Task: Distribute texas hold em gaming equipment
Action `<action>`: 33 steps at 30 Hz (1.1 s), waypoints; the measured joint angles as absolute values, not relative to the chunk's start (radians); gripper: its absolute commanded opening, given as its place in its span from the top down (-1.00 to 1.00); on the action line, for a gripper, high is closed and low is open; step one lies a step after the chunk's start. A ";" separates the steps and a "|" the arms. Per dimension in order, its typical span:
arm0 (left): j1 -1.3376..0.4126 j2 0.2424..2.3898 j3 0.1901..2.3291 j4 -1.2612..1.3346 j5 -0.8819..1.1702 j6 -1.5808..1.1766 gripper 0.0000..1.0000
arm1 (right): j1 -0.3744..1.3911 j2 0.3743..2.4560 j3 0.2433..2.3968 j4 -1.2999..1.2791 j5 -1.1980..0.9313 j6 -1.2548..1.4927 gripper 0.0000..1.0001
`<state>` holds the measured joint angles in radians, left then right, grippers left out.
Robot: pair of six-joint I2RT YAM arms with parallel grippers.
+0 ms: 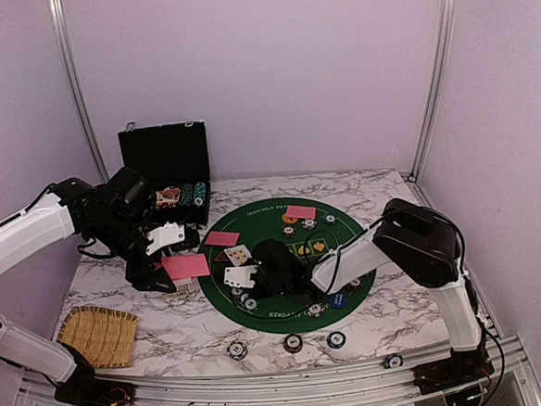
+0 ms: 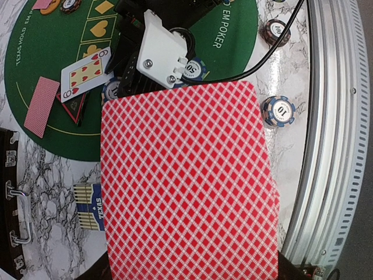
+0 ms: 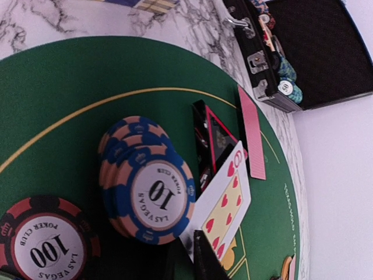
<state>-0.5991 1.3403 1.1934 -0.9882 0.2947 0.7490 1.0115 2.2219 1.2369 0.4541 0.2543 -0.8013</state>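
A deck of red-backed playing cards [image 2: 186, 175] is pinched in the left gripper [image 1: 164, 274], above the marble table [image 1: 399, 307] just left of the green poker mat [image 1: 348, 253]. On the mat, a six of hearts [image 3: 224, 204] overlaps a dark triangular marker [image 3: 217, 137] beside stacked blue ten-chips [image 3: 148, 186] — the right gripper [image 1: 242, 284] is close by, and I cannot tell whether it grips.

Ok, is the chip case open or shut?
Open: the lid of the chip case stands upright, with chips showing inside.
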 measured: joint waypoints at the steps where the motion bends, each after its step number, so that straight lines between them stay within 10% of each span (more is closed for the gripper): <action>1: -0.599 1.340 1.193 -0.990 0.295 0.749 1.00 | 1.011 2.223 1.238 0.450 0.255 -0.802 0.99; 33: -0.597 1.332 1.228 -1.000 0.270 0.745 1.00 | 1.170 1.922 1.056 0.601 0.460 -0.837 1.00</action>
<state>-0.5972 1.3315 1.2278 -1.0004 0.2703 0.7448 1.1698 1.9217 1.0565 0.6006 0.4599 -0.8368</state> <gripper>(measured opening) 0.658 0.006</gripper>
